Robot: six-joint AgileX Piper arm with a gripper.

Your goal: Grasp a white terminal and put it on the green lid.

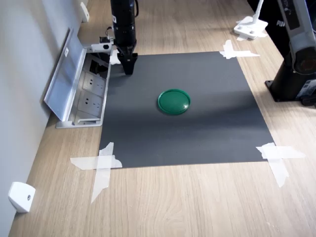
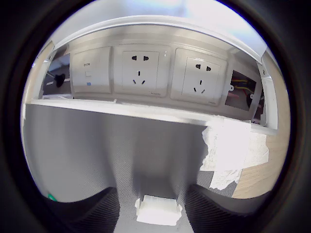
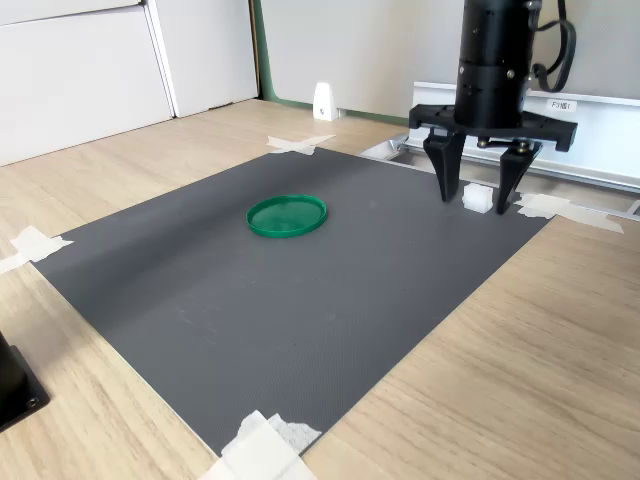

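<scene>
**One small block, two open fingers: the grasp is about to be made**

One white terminal point(image 3: 478, 198) sits on the dark mat point(image 3: 300, 300), near the mat corner closest to the socket box point(image 1: 86, 101), and my gripper point(image 3: 478, 195) hangs over it with its jaws spread wide, one finger on each side and nothing yet held. The green lid point(image 3: 287, 215) lies well apart from the terminal, toward the middle of the mat.

From my seat I judge the step in hand to be the close. I would keep the terminal centred between the fingers, settle low enough for the tips to catch its sides, then close gently and lift straight up before swinging toward the lid. The wrist view shows the terminal point(image 2: 158, 209) squarely in the gap, though distortion there leaves me unsure whether the tips already touch the mat.

The terminal is a pale, blocky piece of moulded plastic, probably light and slippery. The mat has a fine woven grain and a matte finish. The lid is a flat round disc, glossy, with a raised rim. A crumpled strip of white tape point(image 2: 228, 153) pins the mat corner just beside the terminal.
</scene>
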